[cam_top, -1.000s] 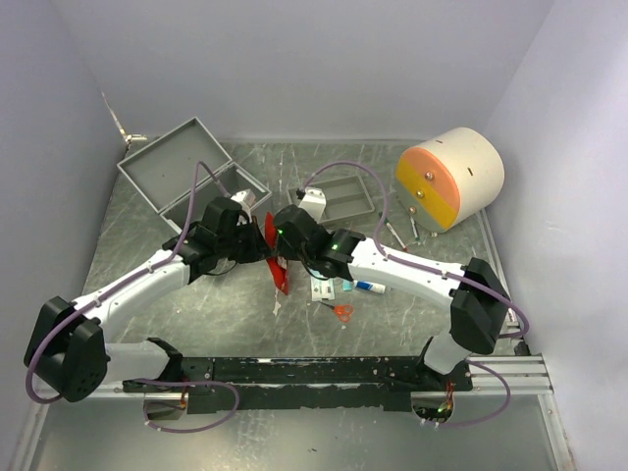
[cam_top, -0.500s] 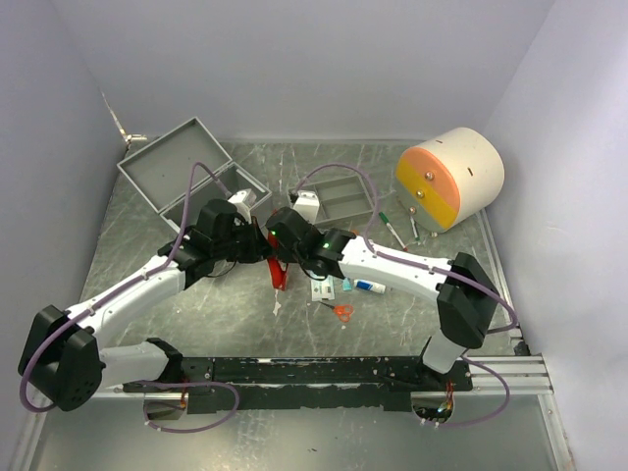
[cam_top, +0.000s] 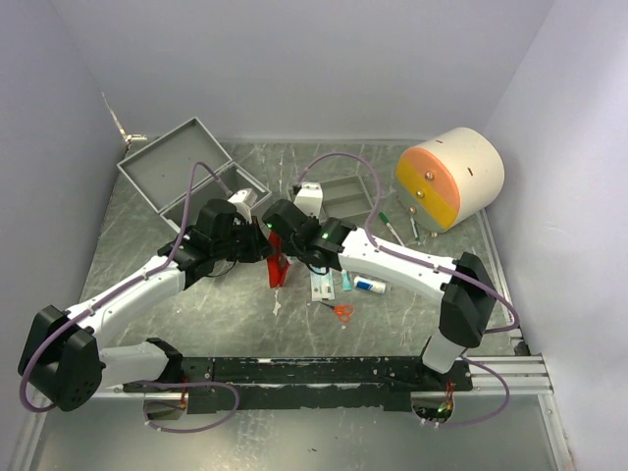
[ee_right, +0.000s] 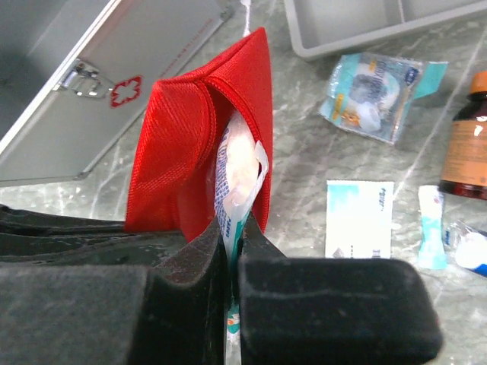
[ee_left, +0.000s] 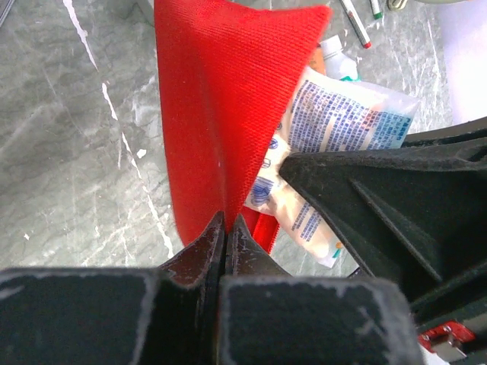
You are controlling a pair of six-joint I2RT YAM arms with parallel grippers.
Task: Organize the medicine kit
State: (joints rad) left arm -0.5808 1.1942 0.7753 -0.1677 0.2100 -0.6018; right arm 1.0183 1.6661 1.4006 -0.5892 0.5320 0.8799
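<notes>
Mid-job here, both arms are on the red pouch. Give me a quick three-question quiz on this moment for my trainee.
1. True or false: the left fingers are pinched shut on the red pouch fabric.
2. What do the right fingers grip? A) scissors B) a printed plastic packet poking from the pouch C) a brown bottle
3. Fill in: in the top view, the medicine kit lies ____ of the divided tray.
Key: 1 true; 2 B; 3 left.
</notes>
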